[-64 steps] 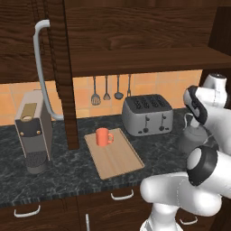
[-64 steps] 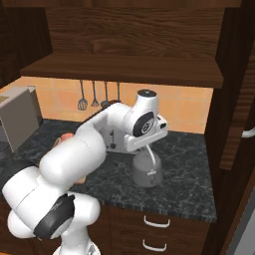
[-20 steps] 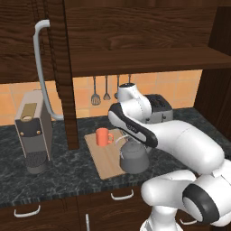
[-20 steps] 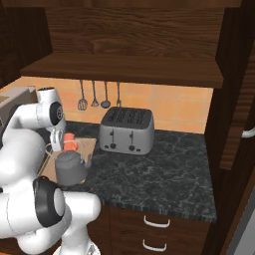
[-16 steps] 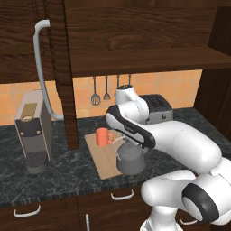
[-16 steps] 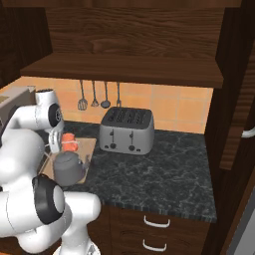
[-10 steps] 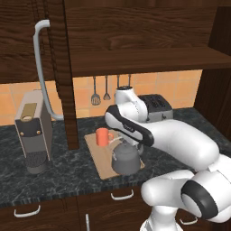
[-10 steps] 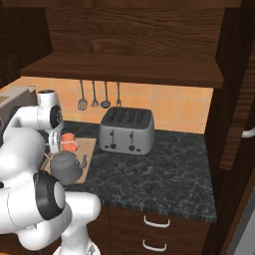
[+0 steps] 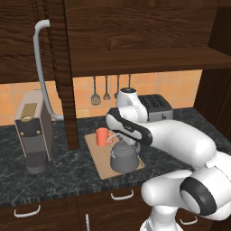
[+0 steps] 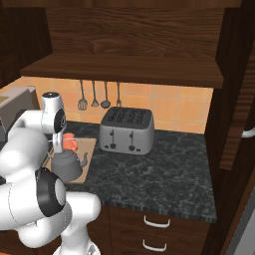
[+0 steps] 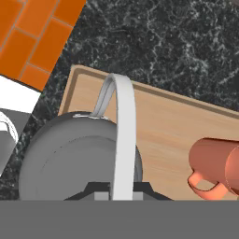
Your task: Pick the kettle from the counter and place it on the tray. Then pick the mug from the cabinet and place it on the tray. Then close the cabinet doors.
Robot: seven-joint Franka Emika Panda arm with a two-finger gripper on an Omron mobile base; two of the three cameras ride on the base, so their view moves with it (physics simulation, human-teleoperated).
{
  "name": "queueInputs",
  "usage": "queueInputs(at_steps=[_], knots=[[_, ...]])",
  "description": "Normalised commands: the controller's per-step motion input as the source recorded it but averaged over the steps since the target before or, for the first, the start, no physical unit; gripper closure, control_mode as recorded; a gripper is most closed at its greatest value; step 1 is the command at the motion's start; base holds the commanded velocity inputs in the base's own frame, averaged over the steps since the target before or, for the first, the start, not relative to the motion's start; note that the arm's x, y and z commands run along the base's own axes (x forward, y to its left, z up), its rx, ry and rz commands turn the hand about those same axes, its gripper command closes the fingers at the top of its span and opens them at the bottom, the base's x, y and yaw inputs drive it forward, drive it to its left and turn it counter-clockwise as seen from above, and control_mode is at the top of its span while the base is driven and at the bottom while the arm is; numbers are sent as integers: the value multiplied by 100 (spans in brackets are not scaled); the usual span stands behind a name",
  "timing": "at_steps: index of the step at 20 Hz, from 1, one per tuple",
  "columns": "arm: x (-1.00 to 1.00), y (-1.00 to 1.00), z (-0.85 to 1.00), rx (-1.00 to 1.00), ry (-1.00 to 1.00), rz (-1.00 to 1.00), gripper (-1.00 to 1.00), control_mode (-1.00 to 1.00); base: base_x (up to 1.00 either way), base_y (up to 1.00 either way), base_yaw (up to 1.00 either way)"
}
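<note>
The dark grey kettle (image 9: 123,158) is on the near right part of the tan tray (image 9: 96,154), and I cannot tell whether its base touches the board. My gripper (image 9: 121,138) is shut on the kettle's thin arched handle (image 11: 124,135), right above the lid. The orange-red mug (image 9: 102,136) stands on the tray's far left part, just behind the kettle. In the hand view the kettle (image 11: 74,158) lies below my gripper (image 11: 122,193), with the mug (image 11: 217,165) to the right on the tray (image 11: 168,122). The cabinet door (image 9: 67,85) stands open, edge-on.
A grey toaster (image 10: 126,130) stands on the dark speckled counter (image 10: 164,179) right of the tray. A coffee machine (image 9: 31,131) sits at the left. Utensils (image 9: 106,89) hang on the orange tile wall. The door's bar handle (image 9: 42,67) juts out at the left.
My gripper has carried the kettle a little further left over the tray. The mug has stayed put.
</note>
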Motion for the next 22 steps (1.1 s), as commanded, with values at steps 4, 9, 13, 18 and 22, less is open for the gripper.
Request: queueInputs(at_steps=[4, 9, 13, 18, 22], knots=[[19, 8, 0, 7, -22, -1, 100, -100, 0, 0, 0], [22, 13, -11, 5, -16, 0, 100, -100, 0, 0, 0], [15, 10, -40, 0, -1, 0, 100, -100, 0, 0, 0], [9, 5, -39, 0, 0, 0, 100, -100, 0, 0, 0], [-19, -2, -32, 1, 1, 0, -100, -100, 0, 0, 0]])
